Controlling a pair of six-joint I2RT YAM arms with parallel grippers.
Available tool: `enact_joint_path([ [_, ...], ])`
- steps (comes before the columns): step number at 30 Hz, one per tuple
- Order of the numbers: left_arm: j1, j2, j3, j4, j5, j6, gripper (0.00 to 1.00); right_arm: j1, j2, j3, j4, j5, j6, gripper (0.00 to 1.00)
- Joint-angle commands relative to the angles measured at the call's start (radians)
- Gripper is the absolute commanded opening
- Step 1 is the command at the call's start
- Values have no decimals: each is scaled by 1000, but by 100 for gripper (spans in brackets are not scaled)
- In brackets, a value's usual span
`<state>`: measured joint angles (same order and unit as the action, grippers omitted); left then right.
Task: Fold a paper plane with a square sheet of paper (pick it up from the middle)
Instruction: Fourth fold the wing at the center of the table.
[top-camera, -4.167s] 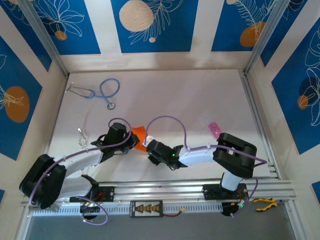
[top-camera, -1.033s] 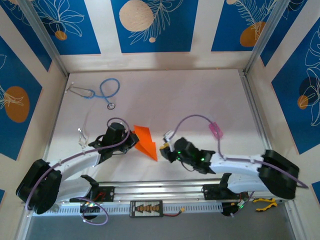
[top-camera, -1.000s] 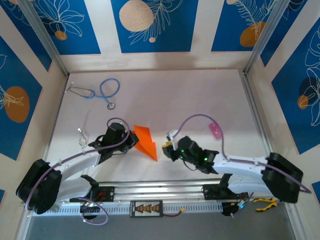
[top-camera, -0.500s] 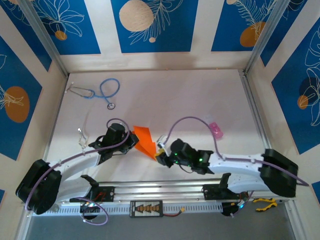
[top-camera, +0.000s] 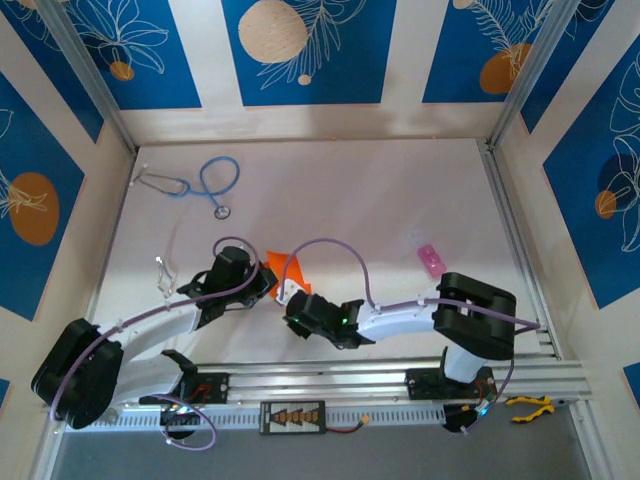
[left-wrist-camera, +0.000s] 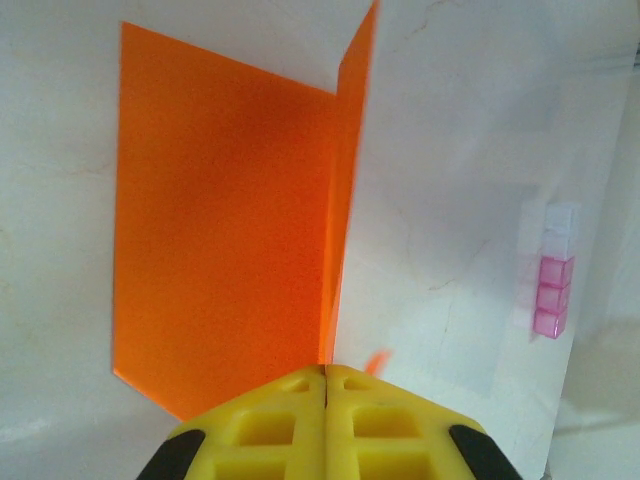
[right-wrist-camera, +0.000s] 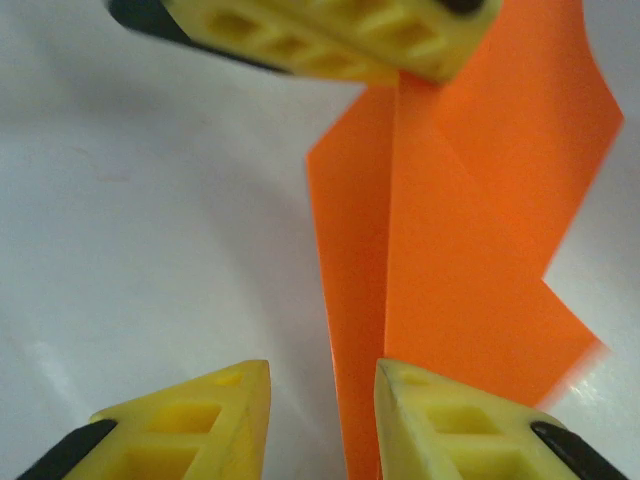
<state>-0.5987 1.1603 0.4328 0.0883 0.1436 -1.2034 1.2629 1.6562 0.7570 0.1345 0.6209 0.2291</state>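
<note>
- The orange paper (left-wrist-camera: 220, 230) lies partly folded on the surface (left-wrist-camera: 450, 120), toward its near edge and left of the middle. One flap stands upright along a crease.
- The left hand (left-wrist-camera: 325, 385) is clenched and appears to pinch the foot of that upright flap.
- The right hand (right-wrist-camera: 322, 378) has its fingers parted around the paper's narrow end, gripping nothing.
- The sheet is probably almost weightless and limp across open spans, but stiffer along creases. It would crumple or tear easily and would likely slide on the smooth surface.
- The best hold is probably a light one on the folded ridge, where the layers double.
</note>
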Motion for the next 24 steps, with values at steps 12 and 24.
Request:
enact_joint_path([
  [12,-5,5,15,11,-10,-3,4,3,49,20,7,80,-1,24],
  [24,-6,3,16,8,-7,-3,4,-11,57,33,23,91,10,20],
])
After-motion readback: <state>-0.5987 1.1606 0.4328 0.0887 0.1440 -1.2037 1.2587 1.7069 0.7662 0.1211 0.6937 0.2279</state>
